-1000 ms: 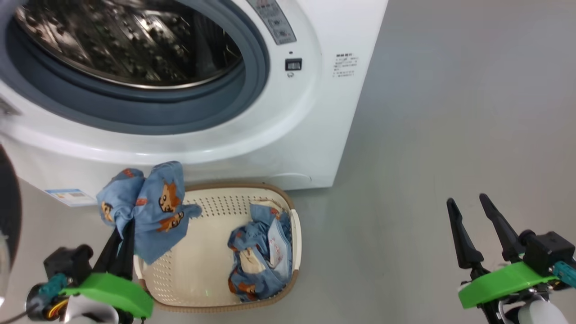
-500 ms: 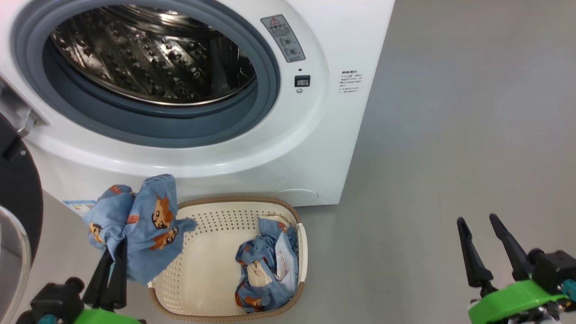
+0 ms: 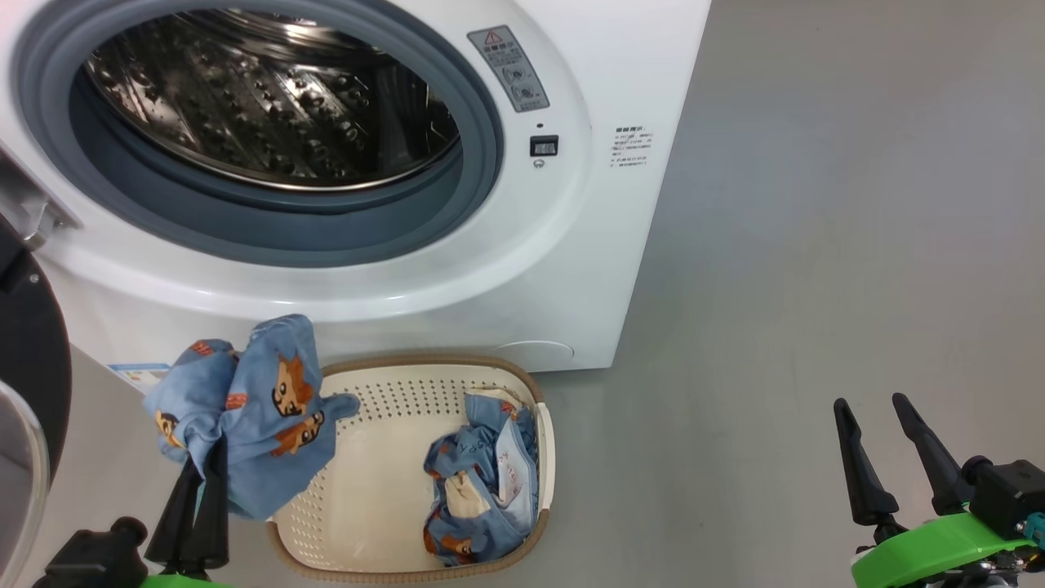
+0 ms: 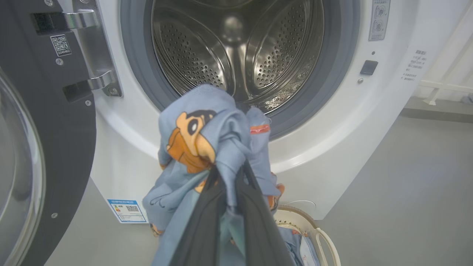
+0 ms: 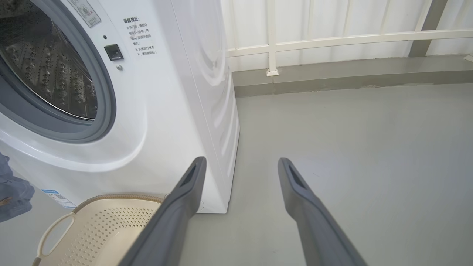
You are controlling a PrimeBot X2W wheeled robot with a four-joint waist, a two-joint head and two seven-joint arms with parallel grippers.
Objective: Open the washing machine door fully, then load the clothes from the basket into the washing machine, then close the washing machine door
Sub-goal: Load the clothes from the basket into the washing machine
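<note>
right, the left hand [image 3: 204, 472] is clamped on a light blue bear-print garment [image 3: 261, 408], the cloth bunched above and around its dark fingers [image 4: 260, 221] and hanging over the left end of the basket [image 3: 424, 362]; whether it touches the rim i cannot tell. from the left wrist view that bundle sits in front of the lower lip of the washing machine [image 3: 571, 269] opening, not inside the steel drum [image 3: 269, 98]. the washing machine door [image 3: 33, 367] is swung wide open at the far left, black rim and glass showing. a second garment [image 3: 482, 482] lies crumpled at the right end of the basket, against its wall. the basket stands on the grey floor [image 3: 816, 245] right in front of the machine, just beside its base. over on the right, the right hand [image 3: 869, 400] hangs above bare floor, its two prongs spread apart and holding nothing, well apart from basket and machine. a blue label sticker [image 3: 135, 374] peeks out low on the machine front, behind the held cloth
</note>
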